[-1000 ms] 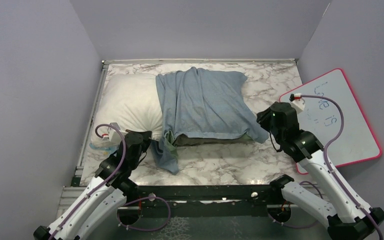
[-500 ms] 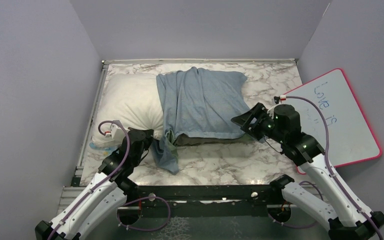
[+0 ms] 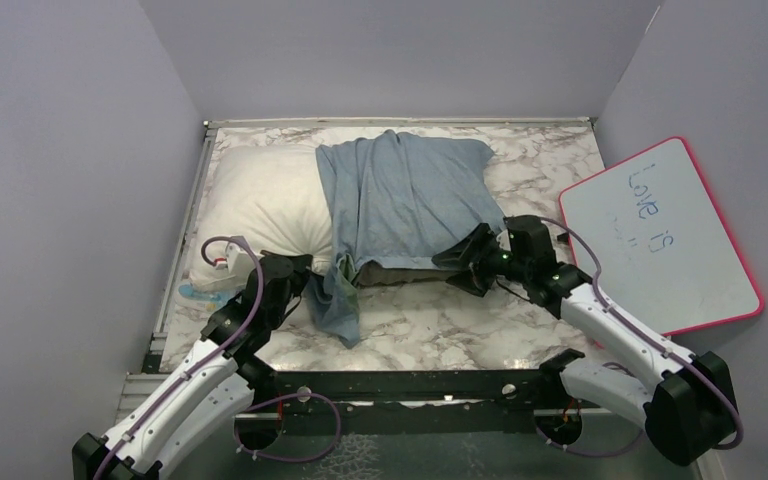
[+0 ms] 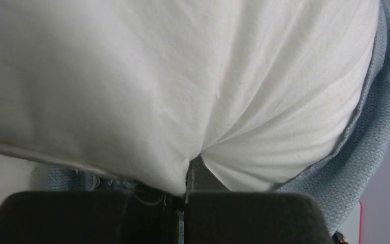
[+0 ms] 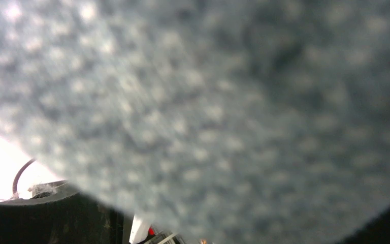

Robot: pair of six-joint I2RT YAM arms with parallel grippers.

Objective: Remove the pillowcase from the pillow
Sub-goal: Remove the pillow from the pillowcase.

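Grey-blue, coarse-knit pillowcase (image 3: 405,200) sheathes the right half of the plump white pillow (image 3: 260,205) at the far side of the marble table (image 3: 440,325), with a loose flap spilling from its near edge onto the bare marble in front. The left gripper (image 3: 302,272) is clenched on the pillow's smooth near edge. The right gripper (image 3: 460,262) has its jaws spread against the pillowcase's near right corner.

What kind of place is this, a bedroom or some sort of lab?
Probably a robot lab workcell, not a bedroom: a marble-pattern table boxed in by plain grey walls, with a whiteboard beside it.
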